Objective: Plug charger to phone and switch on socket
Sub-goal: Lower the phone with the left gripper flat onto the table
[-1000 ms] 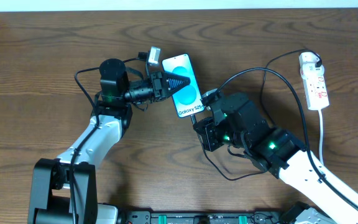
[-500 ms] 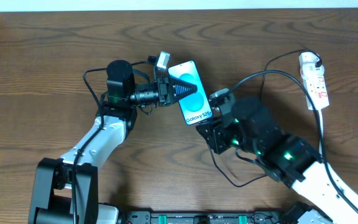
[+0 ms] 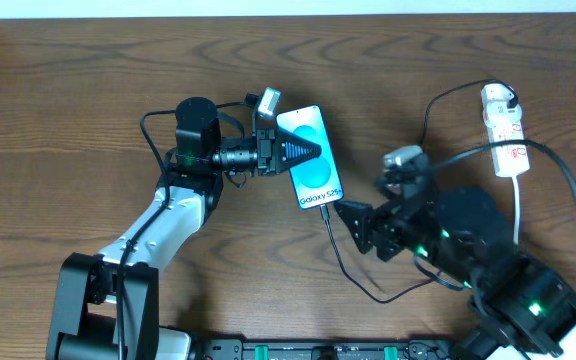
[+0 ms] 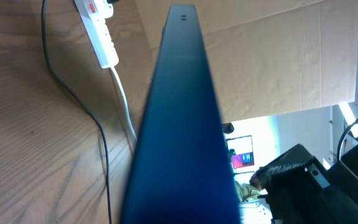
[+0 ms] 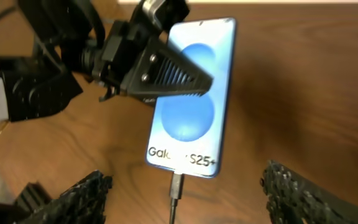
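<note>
Between left jaws, phone [image 3: 319, 182], charger [image 5: 176, 186] plugged in

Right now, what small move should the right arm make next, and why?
Probably swing the right claw toward the socket, to reach its switch. The charger tip already sits in the bottom edge of the phone, the right claw is open and apart from it, and the left claw holds the phone.
</note>
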Tool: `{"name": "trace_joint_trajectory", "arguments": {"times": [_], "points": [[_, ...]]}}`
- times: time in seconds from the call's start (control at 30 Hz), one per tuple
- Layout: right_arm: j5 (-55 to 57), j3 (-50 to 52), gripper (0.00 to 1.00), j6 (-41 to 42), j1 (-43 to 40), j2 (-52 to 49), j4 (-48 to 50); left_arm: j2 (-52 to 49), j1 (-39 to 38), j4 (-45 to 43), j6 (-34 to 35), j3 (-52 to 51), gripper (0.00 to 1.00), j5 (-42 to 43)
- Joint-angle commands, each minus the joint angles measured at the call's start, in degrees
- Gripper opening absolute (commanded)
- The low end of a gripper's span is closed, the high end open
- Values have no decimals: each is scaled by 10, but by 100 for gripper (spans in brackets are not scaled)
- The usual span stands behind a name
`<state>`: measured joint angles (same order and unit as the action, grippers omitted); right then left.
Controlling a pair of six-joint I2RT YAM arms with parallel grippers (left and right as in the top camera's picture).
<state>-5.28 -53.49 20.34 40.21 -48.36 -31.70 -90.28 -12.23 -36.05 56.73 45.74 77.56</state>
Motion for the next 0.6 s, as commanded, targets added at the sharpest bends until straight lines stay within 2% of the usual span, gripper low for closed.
{"name": "trace_joint_trajectory", "arguments": {"times": [0.0, 0.13, 0.33, 0.43, 0.57], "points": [[54, -12, 81, -7, -2, 21, -6, 0, -1, -4, -5, 2, 7, 20], [73, -12, 87, -6, -2, 26, -7, 0, -1, -4, -5, 2, 7, 18], [130, -12, 88, -3, -2, 26, -3, 0, -5, -5, -6, 2, 7, -16], [153, -12, 88, 11, -2, 27, 0, 0, -22, -5, -42, 2, 7, -42], [156, -12, 99, 11, -2, 29, -2, 0, -48, -4, -57, 3, 8, -92]]}}
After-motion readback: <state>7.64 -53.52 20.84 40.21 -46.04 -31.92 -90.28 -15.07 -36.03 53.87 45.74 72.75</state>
